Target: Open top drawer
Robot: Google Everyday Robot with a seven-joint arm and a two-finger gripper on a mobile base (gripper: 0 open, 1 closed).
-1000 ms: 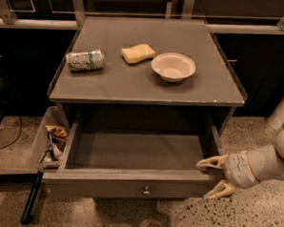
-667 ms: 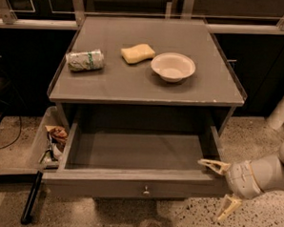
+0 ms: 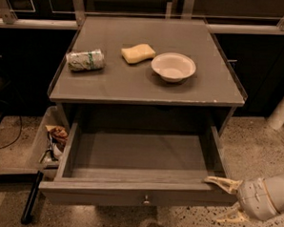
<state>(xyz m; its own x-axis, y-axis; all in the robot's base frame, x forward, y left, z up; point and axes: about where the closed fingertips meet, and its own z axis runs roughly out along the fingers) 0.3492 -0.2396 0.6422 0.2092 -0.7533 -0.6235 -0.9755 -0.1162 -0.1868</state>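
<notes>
**Hovering at the open drawer's right front corner**

Standing pulled well out from under the tabletop (image 3: 134, 86), the top drawer (image 3: 104, 193) is showing its plain grey floor and both side walls. Its flat front panel is facing the camera at the bottom of the view, and the small round metal knob (image 3: 147, 199) is sitting at the panel's centre.

The gripper (image 3: 225, 200) is hanging low at the right edge of the view, just beside the drawer's right front corner. Its two pale fingers (image 3: 220, 183) are standing spread apart and pinching nothing. The upper one is reaching in to the top edge of the front panel at that corner and seems to be touching it. The lower one is pointing down toward the speckled floor (image 3: 255, 145), below the level of the panel. The gripper is well to the right of the knob.

On the tabletop, three things are lying apart from one another. A silvery can (image 3: 85, 60) is resting on the left, a yellow sponge (image 3: 138, 53) is sitting near the middle, and a shallow white bowl (image 3: 173, 67) is standing upright to the right of the sponge.

To the left of the drawer, an open bin (image 3: 38, 138) is sitting on the floor and holding some mixed items too dim to tell apart. A pale post (image 3: 283, 111) is leaning at the far right.
</notes>
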